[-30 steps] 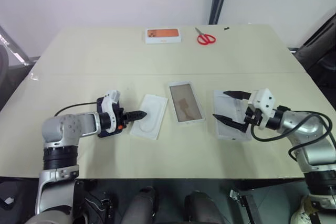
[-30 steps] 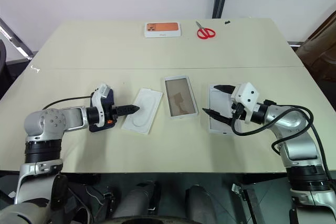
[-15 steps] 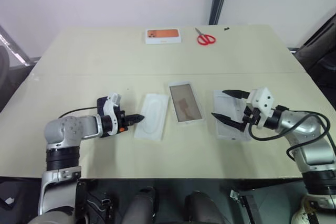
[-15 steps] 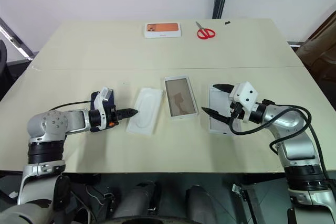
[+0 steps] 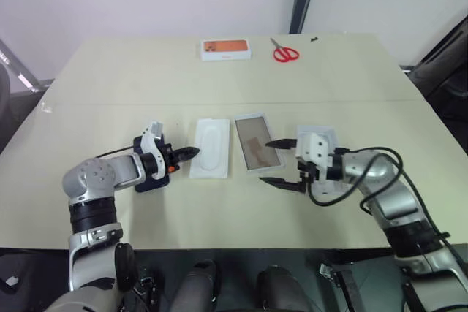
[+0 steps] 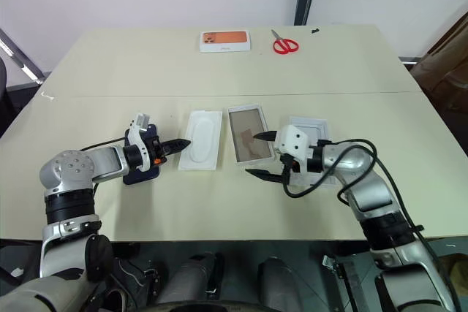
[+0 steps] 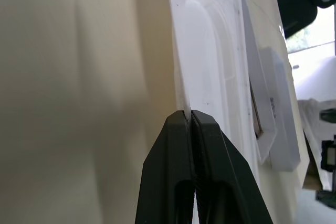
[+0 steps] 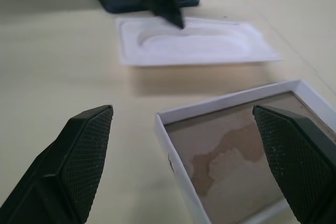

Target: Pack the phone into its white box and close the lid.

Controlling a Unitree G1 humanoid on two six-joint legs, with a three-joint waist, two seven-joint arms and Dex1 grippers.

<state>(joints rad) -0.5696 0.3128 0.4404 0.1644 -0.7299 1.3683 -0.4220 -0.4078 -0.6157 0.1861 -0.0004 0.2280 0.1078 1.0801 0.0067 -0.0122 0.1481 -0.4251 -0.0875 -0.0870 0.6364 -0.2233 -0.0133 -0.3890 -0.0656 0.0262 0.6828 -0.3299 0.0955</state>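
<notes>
Between the spread right gripper (image 6: 261, 154) fingers, white box (image 6: 249, 134) corner, left gripper (image 6: 183, 143) pressed together.

Both eye views look forward and down from high above the counter (image 5: 110, 85), taking in its full width to the far edge. The left wrist view skims low along the counter, very close to the flat white insert (image 7: 210, 66). The right wrist view faces the white box (image 8: 247, 145) closely; all share the middle
</notes>
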